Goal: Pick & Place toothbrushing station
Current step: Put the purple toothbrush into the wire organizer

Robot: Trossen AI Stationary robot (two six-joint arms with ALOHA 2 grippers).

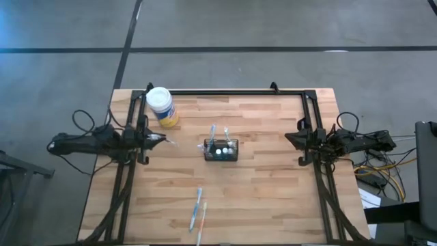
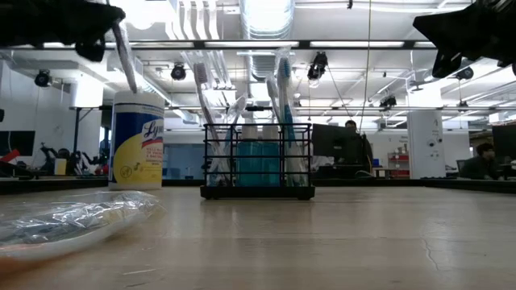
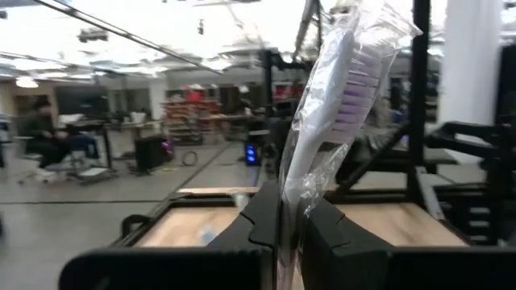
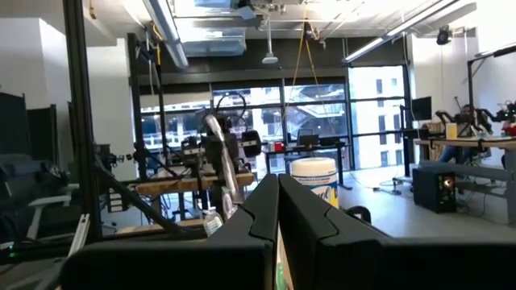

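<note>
With my left gripper [image 3: 289,211] clenched on a plastic-wrapped toothbrush [image 3: 343,97] and my right gripper [image 4: 278,205] closed and empty, I keep the brush upright while travelling to the black mesh toothbrushing station [image 1: 221,149] well ahead at table centre.

A grey concrete floor [image 1: 273,24] is being crossed by dark lines around the pale wooden tabletop [image 1: 273,178]; a large open hall is being lit from above by long ceiling lights [image 2: 266,16] hung among exposed ducts; tall windows [image 4: 322,121] are being seen at the far side, with daylight being let in through them; desks and monitors [image 2: 329,141] are being occupied by seated people [image 3: 44,137] in the distance; a white column [image 2: 423,137] is being shown farther back.
</note>
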